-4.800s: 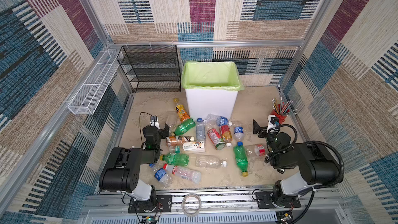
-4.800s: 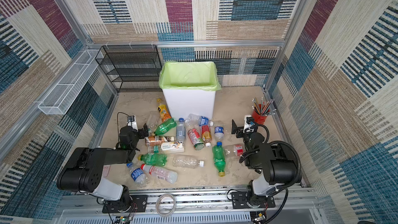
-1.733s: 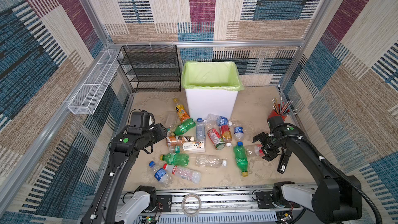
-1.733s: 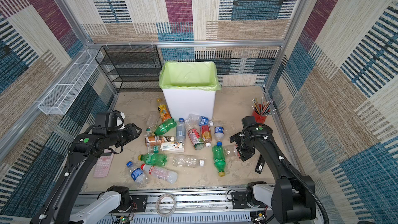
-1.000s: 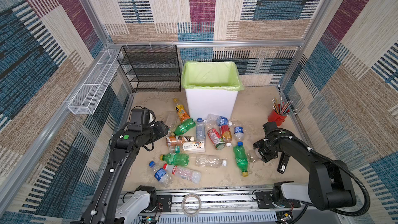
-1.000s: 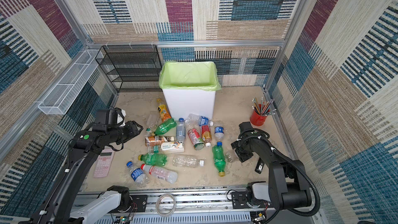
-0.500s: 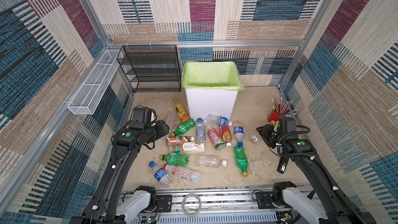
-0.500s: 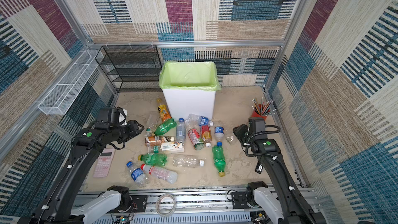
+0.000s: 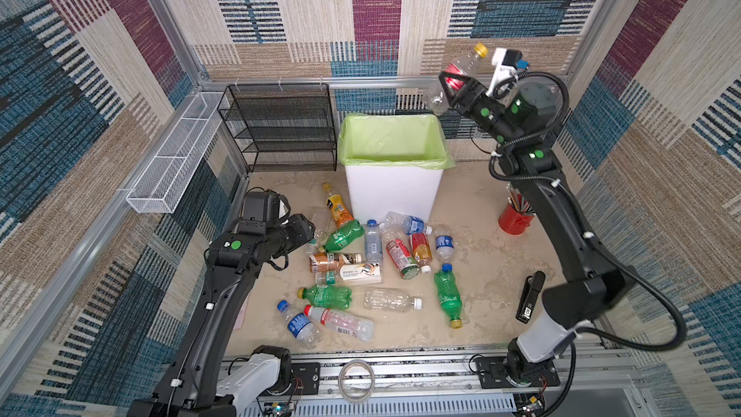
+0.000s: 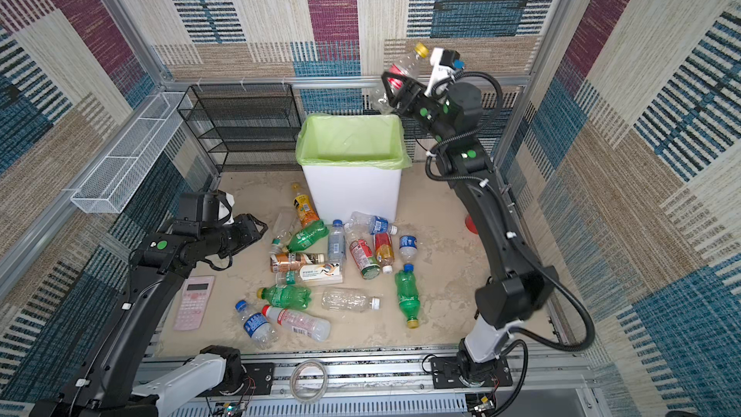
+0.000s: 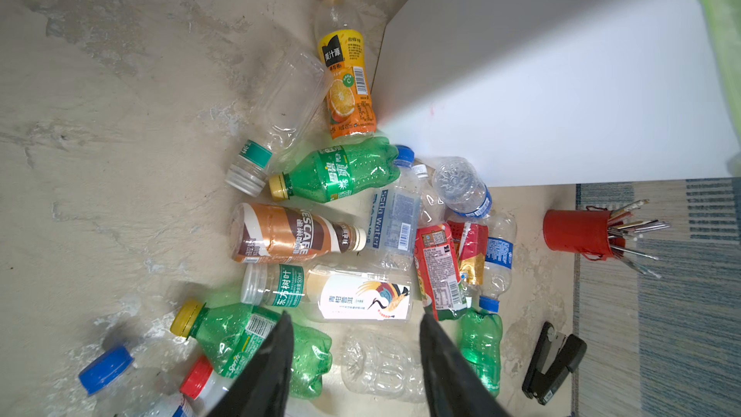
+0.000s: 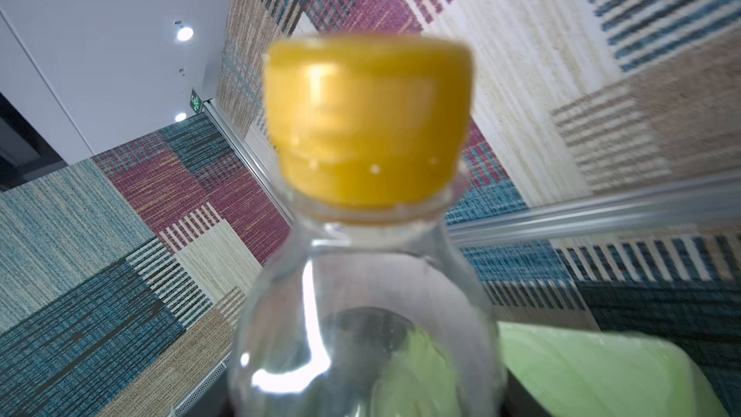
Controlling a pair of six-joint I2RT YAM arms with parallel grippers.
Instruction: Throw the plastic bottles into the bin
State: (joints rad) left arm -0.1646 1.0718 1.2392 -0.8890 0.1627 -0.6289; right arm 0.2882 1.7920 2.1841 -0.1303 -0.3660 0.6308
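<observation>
Right arm up high. Right gripper [image 9: 451, 82] is closed around the red label of a clear yellow-capped bottle [image 9: 464, 65], cap uppermost, body tilted. In both top views the bottle sits by the far right corner of the bin [image 9: 395, 194], well above its rim. I cannot tell whether it is over the opening or just outside it. On the right wrist camera the cap and neck fill the middle of the picture [image 12: 367, 122], with the light-green bag [image 12: 593, 371] behind and lower.

Left arm low over the floor. Left gripper [image 10: 260, 228] points at the loose bottles [image 10: 333, 274]. Its jaws stand apart with a moderate gap and nothing between them. On the left wrist camera both black fingers [image 11: 276, 355] hang over the near side of the heap, above a green bottle [image 11: 256, 338] with a yellow cap.

The bin stands upright near the back wall, bag folded over the rim. Some fifteen bottles lie on their sides in front of it. An orange juice bottle [image 9: 339, 208] lies just beside the bin's front left corner. A brown coffee bottle [image 9: 331, 261] touches a white-labelled one [image 9: 355, 272].

Off to the sides:
- red cup of pencils [image 9: 515, 222], right of the heap
- black stapler [image 9: 530, 300], near the right arm
- pink calculator [image 10: 194, 302], under the left arm
- black mesh rack [image 9: 280, 126], left of the bin
</observation>
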